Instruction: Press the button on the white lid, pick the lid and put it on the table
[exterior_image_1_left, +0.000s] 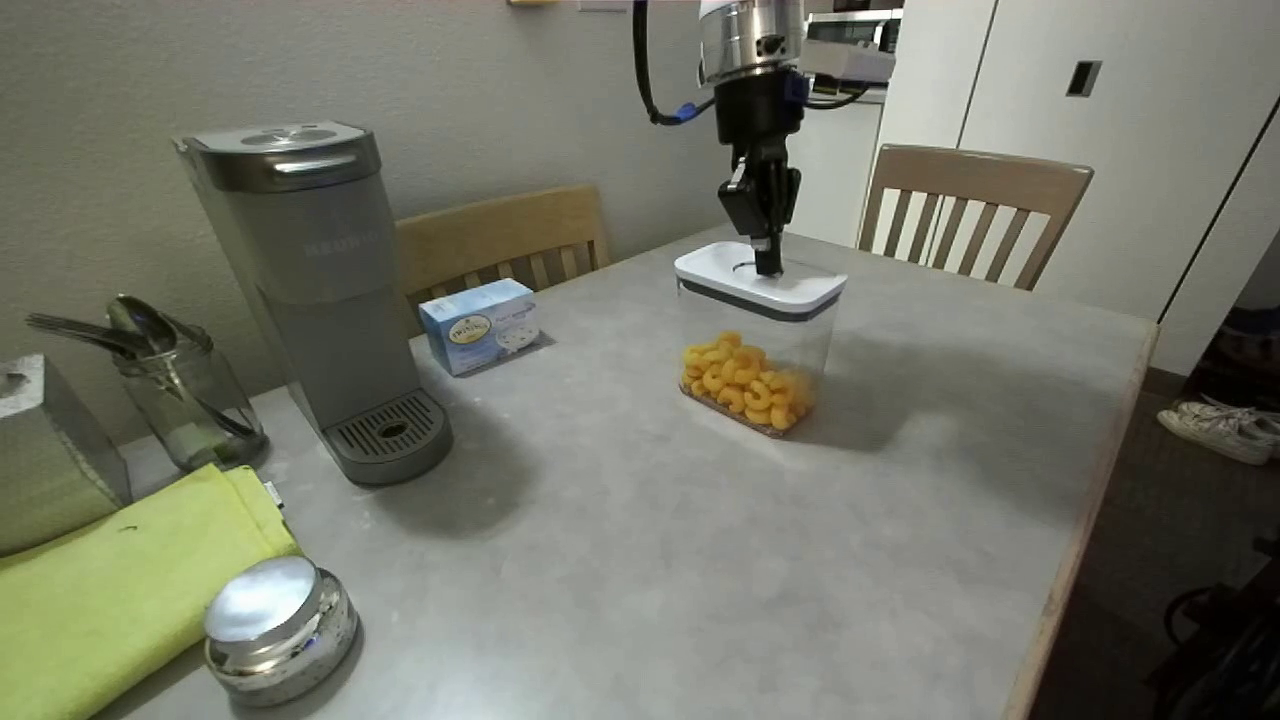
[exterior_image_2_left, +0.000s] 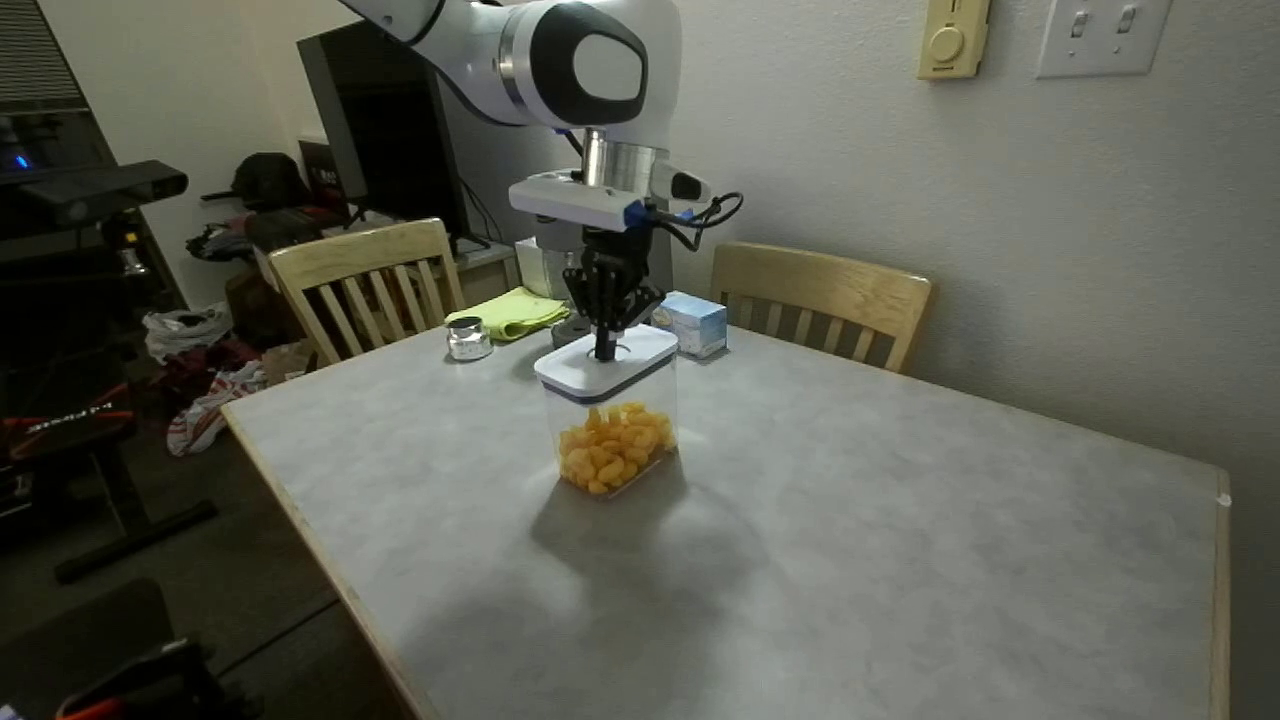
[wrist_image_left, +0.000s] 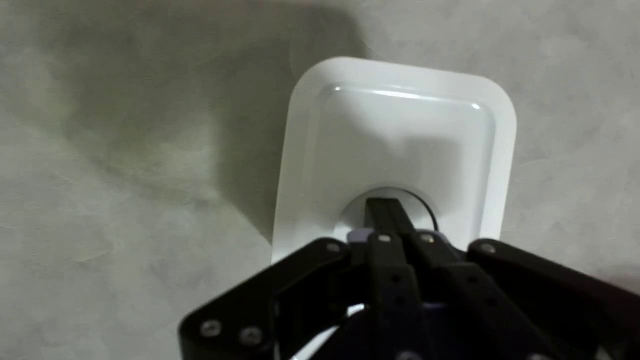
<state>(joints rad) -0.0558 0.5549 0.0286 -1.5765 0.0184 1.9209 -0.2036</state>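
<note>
The pincer (exterior_image_1_left: 768, 268) is pinched together and seems to touch the button (wrist_image_left: 356, 214); the shiny white lid (wrist_image_left: 395, 130) sits flat on a clear box (exterior_image_1_left: 720, 315).

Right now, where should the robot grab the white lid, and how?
Probably by the round button in the middle of the white lid, from straight above, if it stands up enough to pinch its sides. The lid lies level and its top is broad and smooth, with little else to grip. The tool is shut at the button, so it would have to rise and open first.
</note>
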